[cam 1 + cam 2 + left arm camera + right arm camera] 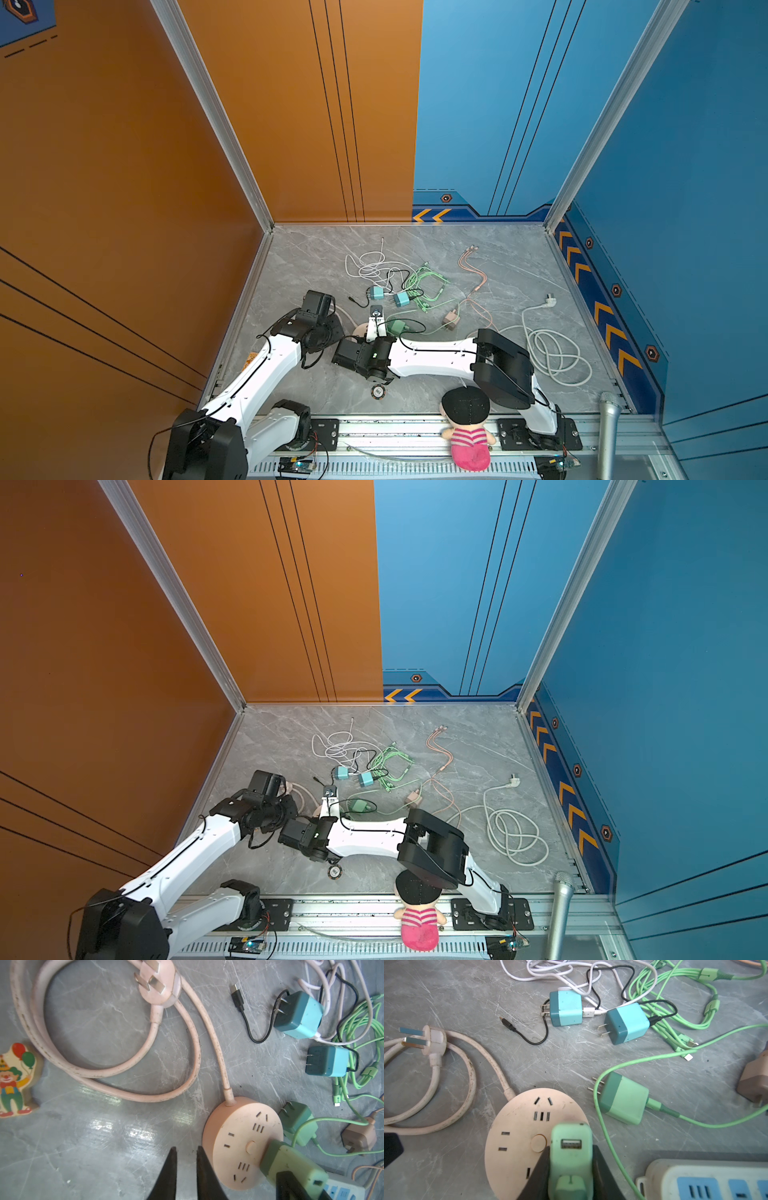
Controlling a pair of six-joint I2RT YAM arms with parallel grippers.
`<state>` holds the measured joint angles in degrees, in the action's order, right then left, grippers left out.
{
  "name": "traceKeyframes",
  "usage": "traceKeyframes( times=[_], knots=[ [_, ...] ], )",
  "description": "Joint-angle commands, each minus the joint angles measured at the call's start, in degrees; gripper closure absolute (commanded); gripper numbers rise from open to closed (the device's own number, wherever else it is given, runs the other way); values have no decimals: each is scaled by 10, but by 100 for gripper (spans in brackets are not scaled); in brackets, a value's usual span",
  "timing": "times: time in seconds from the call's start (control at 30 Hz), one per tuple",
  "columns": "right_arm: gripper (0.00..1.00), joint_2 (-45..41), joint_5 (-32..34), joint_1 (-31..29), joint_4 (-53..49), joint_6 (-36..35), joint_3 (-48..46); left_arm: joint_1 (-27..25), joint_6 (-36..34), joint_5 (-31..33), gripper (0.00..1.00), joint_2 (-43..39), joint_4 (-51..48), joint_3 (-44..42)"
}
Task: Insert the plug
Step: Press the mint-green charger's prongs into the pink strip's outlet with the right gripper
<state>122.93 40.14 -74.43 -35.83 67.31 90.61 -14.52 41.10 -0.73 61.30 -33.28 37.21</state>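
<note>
In a top view the right gripper (376, 312) sits lower centre. Left wrist: left gripper (185, 1149), bottom centre, slightly open, empty. Right wrist: right gripper pinches the green plug (571, 1159), bottom centre, over the round socket (517, 1136). Likely light, rigid, slick; hold flat sides.

White-shelled left arm (266, 372) and right arm (432, 357) show black joint housings, thin black cables, tapered black pincer fingers (168, 1176).

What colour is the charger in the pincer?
Light green; the charger shows best in the right wrist view.
</note>
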Motion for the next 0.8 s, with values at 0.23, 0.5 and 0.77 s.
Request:
traceKeyframes(
  times=[0.23, 0.5, 0.77],
  knots=[
    [100, 84, -202, 5, -6, -20, -48, -19, -9, -14, 81, 5, -16, 21],
    [100, 85, -203, 11, -2, -31, -46, -29, -8, -12, 80, 10, -15, 28],
    [90, 49, -155, 8, -3, -56, -39, -30, -8, -1, 80, 14, -14, 34]
  ],
)
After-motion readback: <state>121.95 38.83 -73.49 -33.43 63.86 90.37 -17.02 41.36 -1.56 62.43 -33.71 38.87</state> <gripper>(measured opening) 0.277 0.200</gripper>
